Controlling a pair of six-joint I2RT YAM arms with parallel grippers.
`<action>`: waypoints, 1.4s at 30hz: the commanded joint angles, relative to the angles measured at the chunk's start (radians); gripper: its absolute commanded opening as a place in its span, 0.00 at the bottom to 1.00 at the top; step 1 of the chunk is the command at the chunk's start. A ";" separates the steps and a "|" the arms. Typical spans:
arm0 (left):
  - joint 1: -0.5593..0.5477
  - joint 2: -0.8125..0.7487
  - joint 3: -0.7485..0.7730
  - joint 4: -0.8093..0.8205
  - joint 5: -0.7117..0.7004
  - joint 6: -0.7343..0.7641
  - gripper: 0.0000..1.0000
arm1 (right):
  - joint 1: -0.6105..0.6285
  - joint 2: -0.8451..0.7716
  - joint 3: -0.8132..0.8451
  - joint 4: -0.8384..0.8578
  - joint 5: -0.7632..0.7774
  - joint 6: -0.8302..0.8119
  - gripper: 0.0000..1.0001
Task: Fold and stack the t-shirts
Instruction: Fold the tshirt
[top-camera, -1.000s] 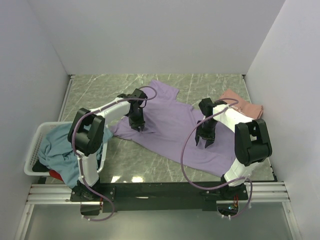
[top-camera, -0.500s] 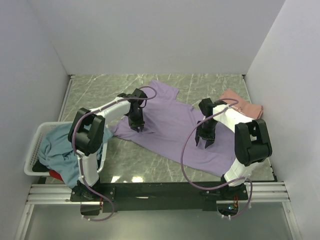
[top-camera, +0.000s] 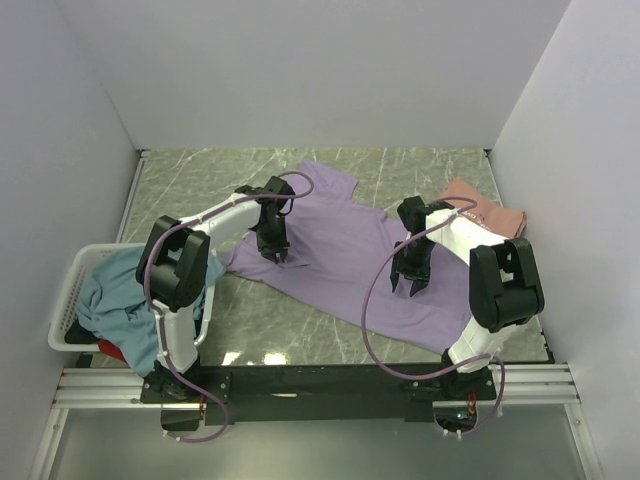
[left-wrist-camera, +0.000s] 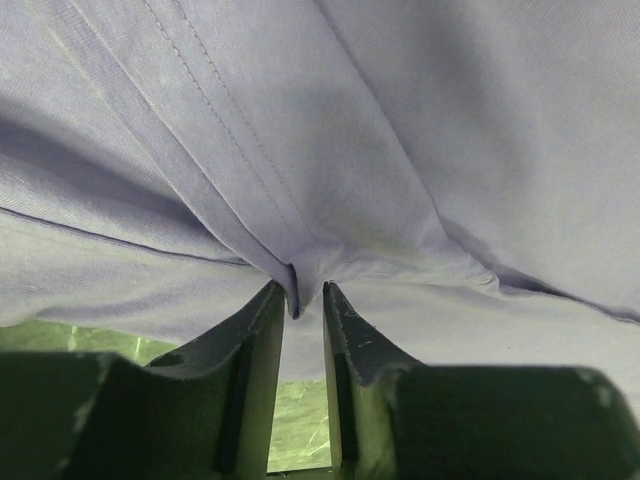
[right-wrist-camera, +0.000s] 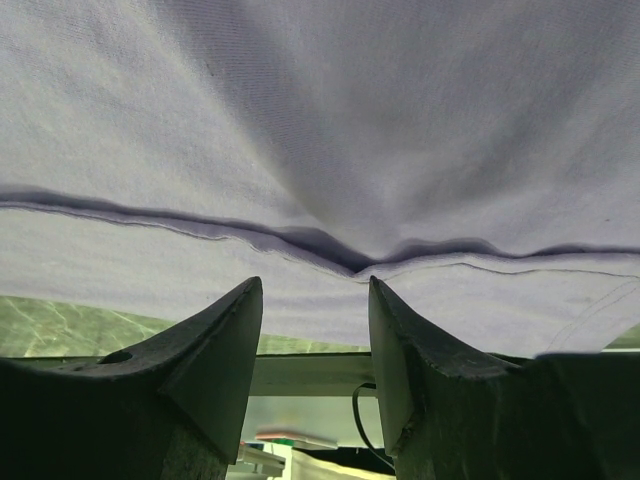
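I am closing my left gripper around a small fold of the lavender t-shirt (top-camera: 340, 230), jaws nearly closed, wrist pointing down. The shirt is lying spread on the table (top-camera: 200, 180), its long axis running from far left to near right. My right gripper (top-camera: 412, 288) is pointing down over its near-right part, jaws apart, gripping nothing.

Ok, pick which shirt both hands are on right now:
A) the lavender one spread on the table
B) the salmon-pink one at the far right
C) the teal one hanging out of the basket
A: the left hand and the right hand both sit on the lavender shirt, and both wrist views are filled with its purple cloth.
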 joint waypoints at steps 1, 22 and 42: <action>-0.004 -0.039 0.030 0.010 -0.007 0.005 0.27 | 0.003 -0.031 -0.011 0.005 0.008 0.008 0.54; -0.006 0.020 0.023 0.053 -0.001 0.017 0.00 | 0.004 -0.014 0.000 0.010 0.003 0.003 0.54; -0.052 0.206 0.339 0.018 0.087 0.074 0.00 | 0.003 -0.041 -0.012 -0.006 0.040 0.014 0.54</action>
